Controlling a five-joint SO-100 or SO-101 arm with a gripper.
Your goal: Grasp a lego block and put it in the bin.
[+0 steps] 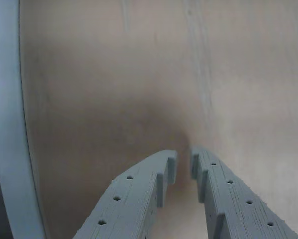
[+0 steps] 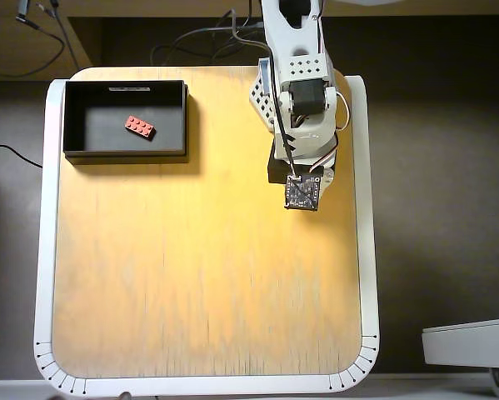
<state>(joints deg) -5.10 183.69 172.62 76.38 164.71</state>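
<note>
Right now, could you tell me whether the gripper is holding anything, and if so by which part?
Nothing is held. The gripper is nearly closed over bare tabletop, while the red lego block lies inside the black bin.

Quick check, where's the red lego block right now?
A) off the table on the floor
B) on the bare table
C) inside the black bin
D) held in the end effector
C: the overhead view shows the lego block lying on the floor of the bin, while the end effector in the wrist view holds nothing between its nearly closed fingers.
</note>
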